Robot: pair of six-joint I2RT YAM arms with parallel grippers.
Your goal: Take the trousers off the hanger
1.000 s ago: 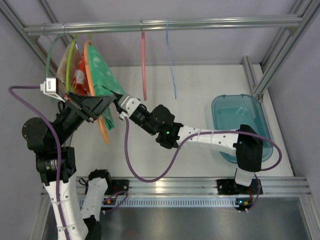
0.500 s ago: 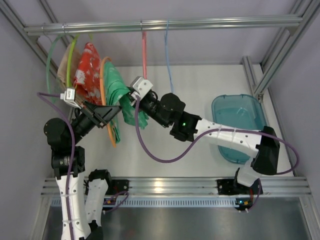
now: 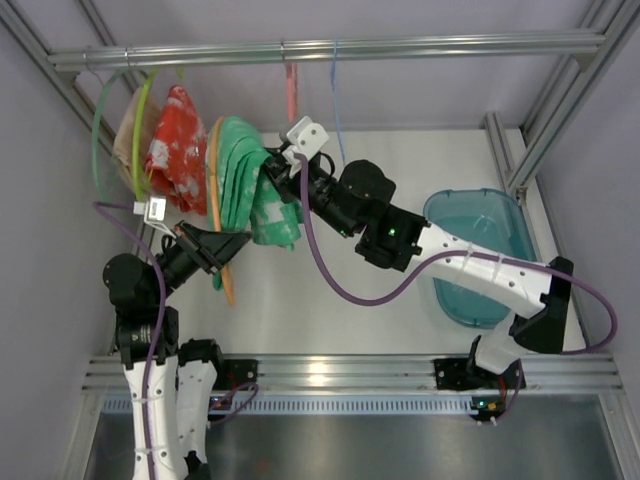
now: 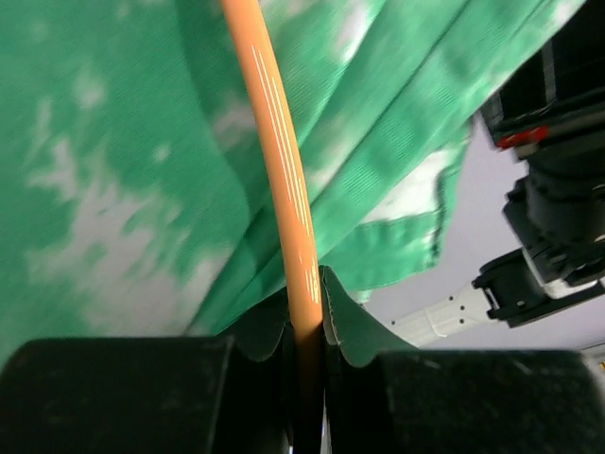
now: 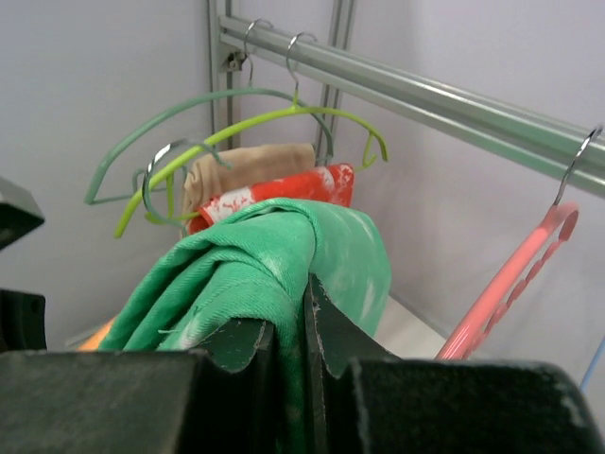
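Note:
The green trousers (image 3: 252,185) with a white print hang bunched over the orange hanger (image 3: 216,190), left of the middle. My left gripper (image 3: 226,245) is shut on the hanger's lower bar; in the left wrist view the orange hanger (image 4: 284,170) runs up from between the jaws of the gripper (image 4: 304,305), with the trousers (image 4: 123,142) behind it. My right gripper (image 3: 274,170) is shut on a fold of the trousers at their right side. The right wrist view shows the green trousers (image 5: 255,255) pinched in the gripper (image 5: 304,317).
A red garment (image 3: 178,145) and a beige one (image 3: 130,130) hang on green hangers (image 5: 189,123) at the left. A pink-red hanger (image 3: 290,85) and a blue hanger (image 3: 337,90) hang from the rail (image 3: 420,45). A teal bin (image 3: 520,235) sits at the right.
My right gripper has moved up and to the right with the trousers, drawing them off to the hanger's right. My left gripper has shifted right and nearer with the hanger. The red garment is now uncovered.

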